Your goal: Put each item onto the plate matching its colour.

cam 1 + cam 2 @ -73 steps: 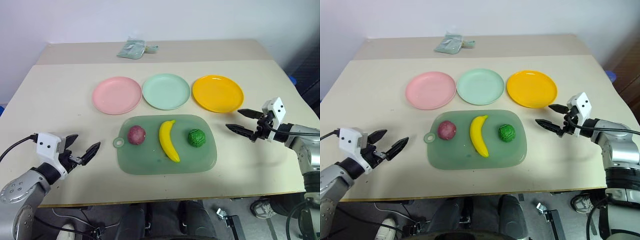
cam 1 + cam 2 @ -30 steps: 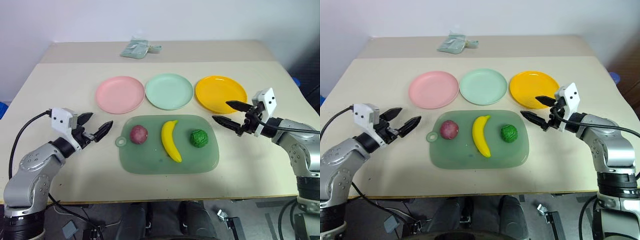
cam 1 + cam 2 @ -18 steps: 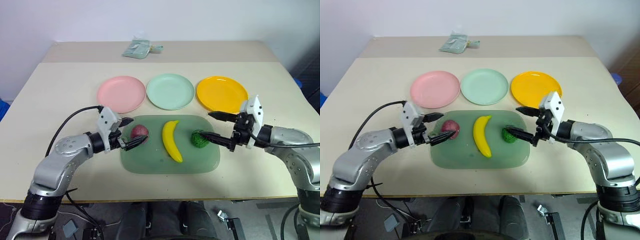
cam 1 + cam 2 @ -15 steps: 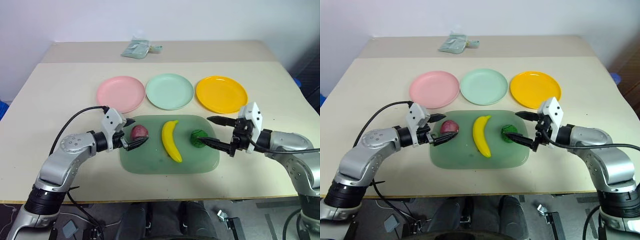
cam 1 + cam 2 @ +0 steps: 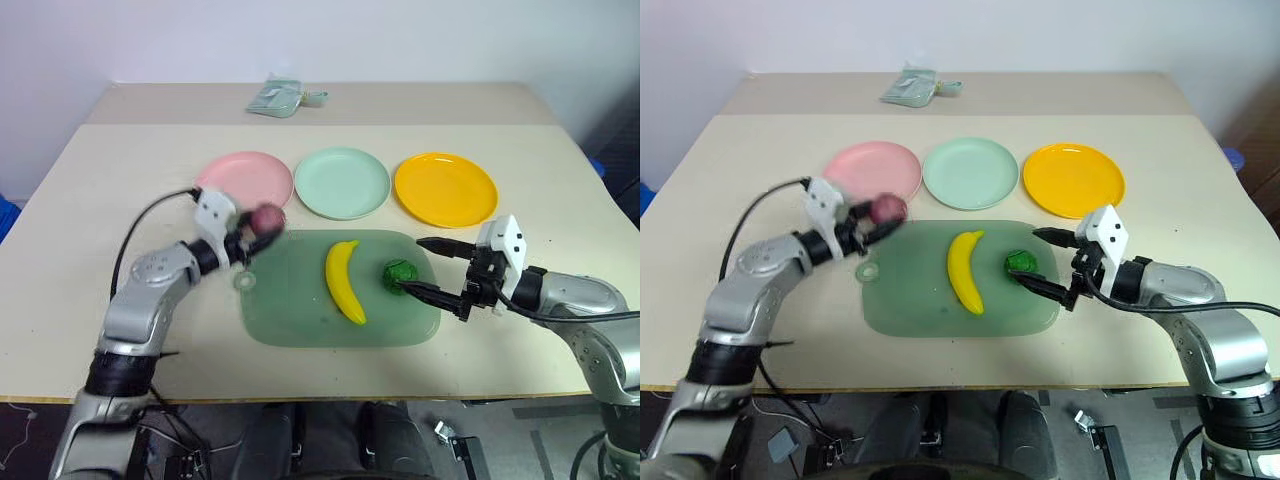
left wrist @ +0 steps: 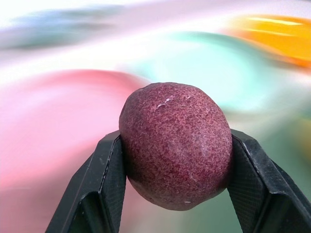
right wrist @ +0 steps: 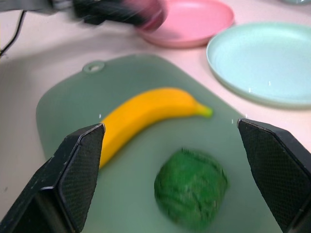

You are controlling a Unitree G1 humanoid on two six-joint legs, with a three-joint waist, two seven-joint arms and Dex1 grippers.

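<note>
The ball point(image 6: 175, 144) is dark purplish-red with fine speckles. The banana point(image 5: 344, 279) is yellow and the bumpy ball point(image 5: 399, 273) dark green, both on a translucent green board point(image 5: 300, 320). The plates are pink point(image 5: 245, 175), pale mint point(image 5: 342, 182) and orange-yellow point(image 5: 445, 188); the tabletop point(image 5: 100, 200) looks beige, I think.

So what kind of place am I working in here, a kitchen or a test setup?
Most likely a lab or test room, not a kitchen: a plain beige table against a bare white wall, toy food such as the banana on a green cutting board, and three coloured plastic plates, like the orange-yellow plate.
</note>
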